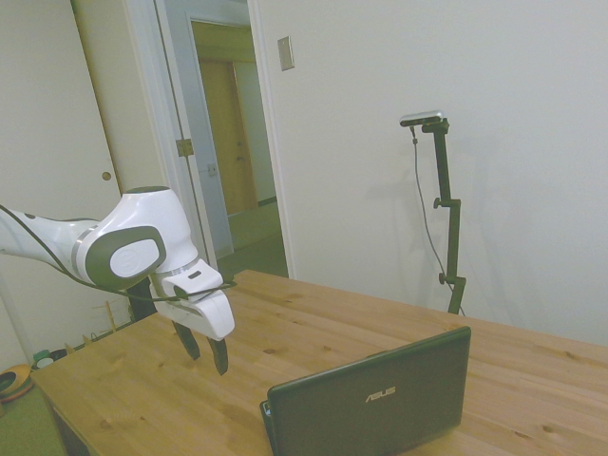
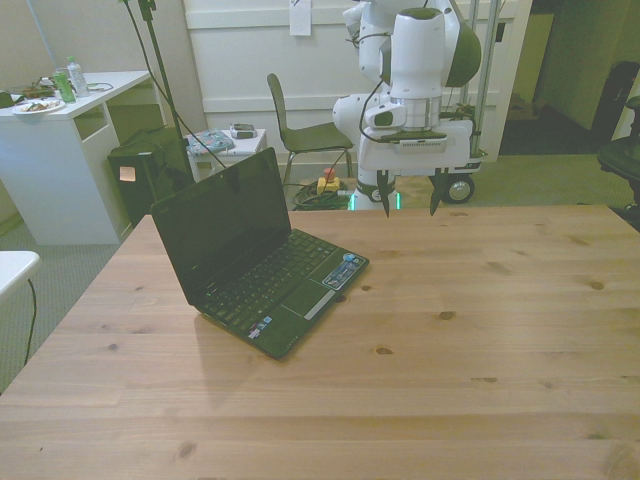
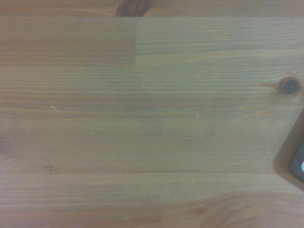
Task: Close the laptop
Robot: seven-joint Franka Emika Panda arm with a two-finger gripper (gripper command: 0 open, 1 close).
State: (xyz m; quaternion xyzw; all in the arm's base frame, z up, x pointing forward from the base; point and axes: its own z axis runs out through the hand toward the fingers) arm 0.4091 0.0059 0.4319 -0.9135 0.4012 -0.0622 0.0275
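Observation:
The laptop is small and dark and stands open on the wooden table, toward the front view's left, its dark screen upright and its keyboard showing. From the side its matte lid shows a silver ASUS logo. A corner of the laptop just enters the wrist view. My gripper hangs above the table's far edge, off the front view's right of the laptop and apart from it. Its two dark fingers point down, spread wide and open, holding nothing.
The wooden table stretches bare toward the front view's right. Behind it stand a chair, a white desk with a plate and bottles, and a dark bin.

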